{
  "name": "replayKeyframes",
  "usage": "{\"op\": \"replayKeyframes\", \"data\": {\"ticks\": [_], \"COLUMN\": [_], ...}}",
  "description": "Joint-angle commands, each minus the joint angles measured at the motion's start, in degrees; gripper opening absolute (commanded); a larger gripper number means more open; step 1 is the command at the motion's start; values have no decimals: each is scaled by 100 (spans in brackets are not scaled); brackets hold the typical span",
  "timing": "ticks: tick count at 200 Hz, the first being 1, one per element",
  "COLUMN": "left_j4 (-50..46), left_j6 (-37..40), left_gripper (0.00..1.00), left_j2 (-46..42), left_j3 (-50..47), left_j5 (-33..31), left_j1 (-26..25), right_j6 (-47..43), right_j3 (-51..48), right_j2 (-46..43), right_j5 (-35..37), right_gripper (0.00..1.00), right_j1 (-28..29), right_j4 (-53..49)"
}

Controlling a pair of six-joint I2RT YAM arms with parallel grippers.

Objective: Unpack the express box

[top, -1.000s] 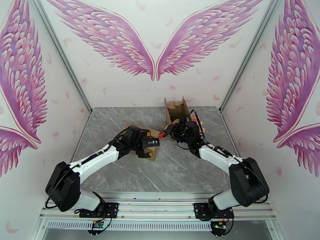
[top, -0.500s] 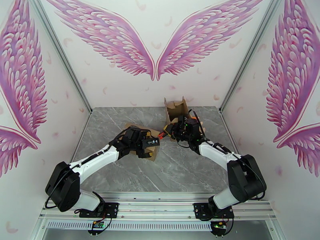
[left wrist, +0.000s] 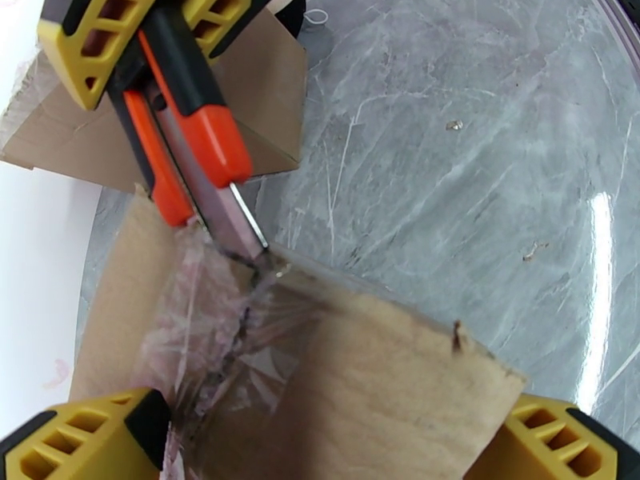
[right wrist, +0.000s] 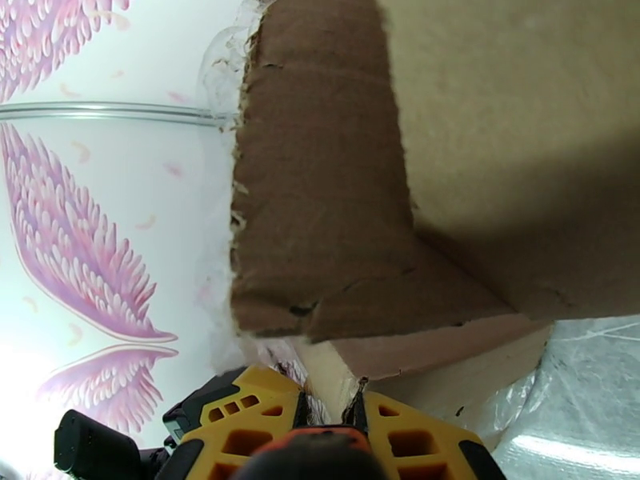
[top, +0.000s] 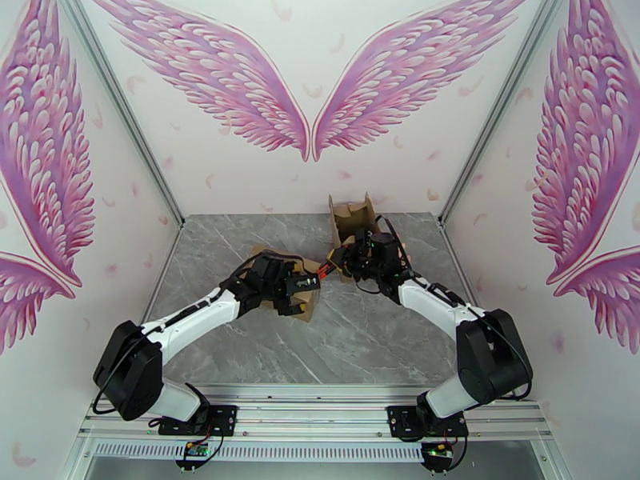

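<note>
The express box point(top: 305, 311) is a brown carton lying mid-table, with clear tape over its seam point(left wrist: 240, 346). My left gripper point(top: 294, 291) stands wide open over it, one yellow finger point(left wrist: 80, 438) at each side of the box point(left wrist: 376, 378). My right gripper point(top: 346, 262) is shut on an orange and black utility knife point(top: 324, 270). In the left wrist view the right gripper point(left wrist: 156, 30) is at the top left, and the knife's blade point(left wrist: 240, 226) touches the taped seam at the box's far edge. In the right wrist view brown cardboard point(right wrist: 480, 154) looms just beyond the right gripper point(right wrist: 328, 422).
A second carton point(top: 354, 218) stands opened with its flaps up behind the right gripper, near the back wall. Grey marble tabletop point(top: 360, 338) lies bare in front of both arms. Metal frame posts and white walls close in the sides.
The right arm has edged slightly back and left with the knife. The left gripper has barely shifted on the box.
</note>
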Motion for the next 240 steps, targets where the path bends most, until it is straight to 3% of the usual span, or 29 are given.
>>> {"op": "replayKeyframes", "data": {"ticks": [1,84,158,203,240], "left_j4": [965,959,814,863,368], "left_j6": [-415,-1227,-1562,-1309,-923], "left_gripper": [97,91,90,89,89], "left_j2": [352,474,598,475,127], "left_j3": [322,398,538,352,131], "left_j5": [-1662,-2239,-2431,-1774,-951], "left_j1": [206,306,388,280,279], "right_j6": [-28,1694,1364,1063,693], "right_j3": [-149,-1258,-1204,-1172,-1121], "right_j2": [-97,-608,-1354,-1471,-1528], "right_j5": [-1378,-722,-30,447,1115], "right_gripper": [0,0,0,0,0], "right_j1": [283,174,165,234,269], "right_j4": [-976,578,-447,-345,-165]}}
